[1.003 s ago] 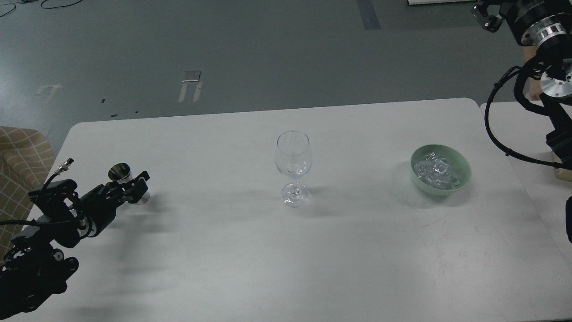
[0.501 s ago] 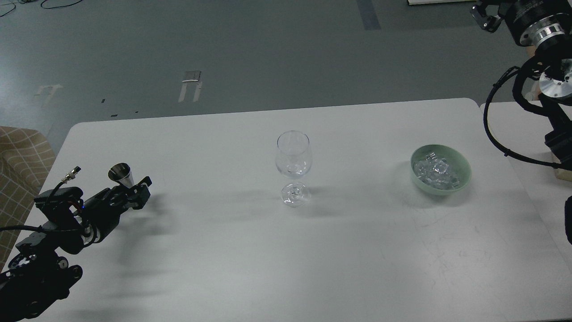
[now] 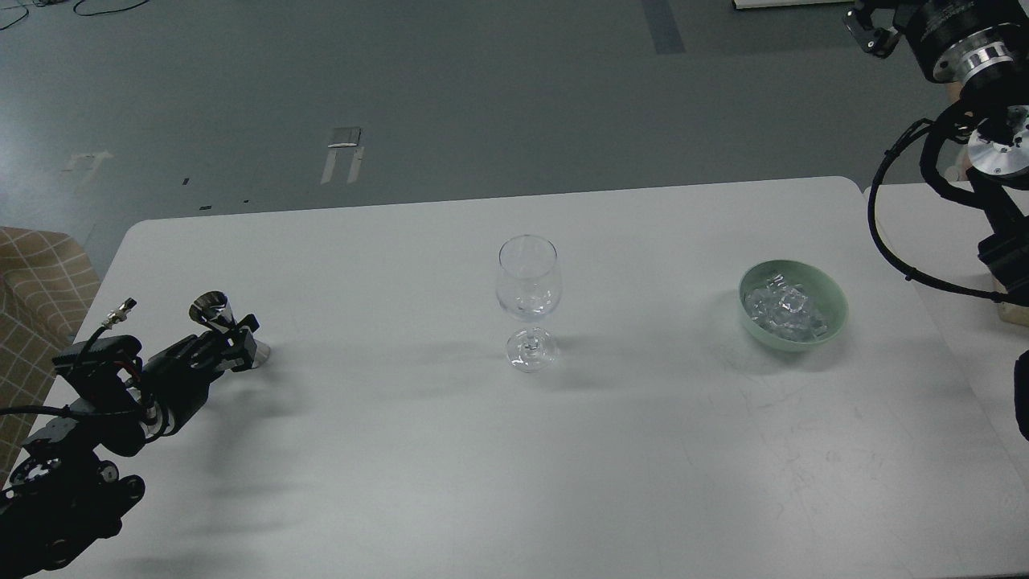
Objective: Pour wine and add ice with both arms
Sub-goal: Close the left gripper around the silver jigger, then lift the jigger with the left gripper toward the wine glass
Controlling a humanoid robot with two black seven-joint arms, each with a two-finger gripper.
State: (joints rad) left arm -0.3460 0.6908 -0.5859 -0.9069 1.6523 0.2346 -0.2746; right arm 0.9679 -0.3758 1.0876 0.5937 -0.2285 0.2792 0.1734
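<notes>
A small steel jigger (image 3: pixel 215 314) stands tilted at the table's left. My left gripper (image 3: pixel 239 339) is shut around its narrow waist, and its base shows just past the fingers. I cannot see any wine; what the jigger holds cannot be told. An empty clear stemmed wine glass (image 3: pixel 527 299) stands upright at the table's middle. To the right, a pale green bowl (image 3: pixel 832 322) holds the ice (image 3: pixel 784 310), a heap of clear cubes. My right arm (image 3: pixel 993 153) rises at the far right; its end (image 3: pixel 867 28) at the top edge is dark and partly cut off.
The white table (image 3: pixel 514 466) has rounded far corners, and a second white surface (image 3: pixel 908 233) adjoins it on the right. A checked tan cushion (image 3: pixel 36 273) sits beyond the left edge. Black cables loop off my right arm above the table's right edge.
My left gripper has closed on the jigger, which now leans more, its mouth turned to the left. The right arm, glass and bowl have barely moved.
</notes>
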